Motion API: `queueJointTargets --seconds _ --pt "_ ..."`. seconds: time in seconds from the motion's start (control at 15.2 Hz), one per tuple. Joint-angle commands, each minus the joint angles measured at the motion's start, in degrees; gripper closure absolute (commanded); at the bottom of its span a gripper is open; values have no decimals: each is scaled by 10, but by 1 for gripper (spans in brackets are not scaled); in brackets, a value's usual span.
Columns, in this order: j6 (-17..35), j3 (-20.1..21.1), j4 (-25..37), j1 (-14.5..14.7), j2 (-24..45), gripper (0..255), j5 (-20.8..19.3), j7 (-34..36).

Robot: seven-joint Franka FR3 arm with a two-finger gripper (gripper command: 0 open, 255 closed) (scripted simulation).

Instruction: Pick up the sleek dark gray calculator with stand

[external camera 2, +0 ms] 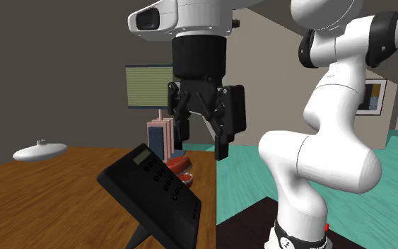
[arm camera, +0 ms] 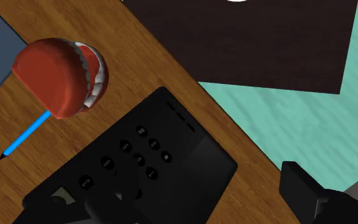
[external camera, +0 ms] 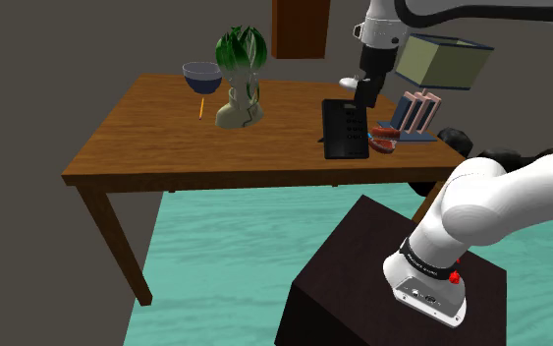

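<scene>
Wooden worktop (external camera: 146, 147) carries the black calculator (external camera: 345, 130) tilted on its stand (external camera 2: 139, 237), and the tool (external camera 2: 201, 147) hangs just above it, spread wide, seemingly to straddle it.

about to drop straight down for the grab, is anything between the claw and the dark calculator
Nothing visible does. The open claw hangs above the calculator with only free space between them. The red rounded object and the blue pen lie on the table beside the calculator, off the way down.
</scene>
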Motion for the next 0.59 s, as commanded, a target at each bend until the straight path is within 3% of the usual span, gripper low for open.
queueJointTargets --seconds 0.0,0.26,0.53 --pt "0 0 0 0 0 0 0 0" --pt "-94 -167 161 56 165 0 77 -261" --pt "-261 -306 376 94 416 0 194 -552"
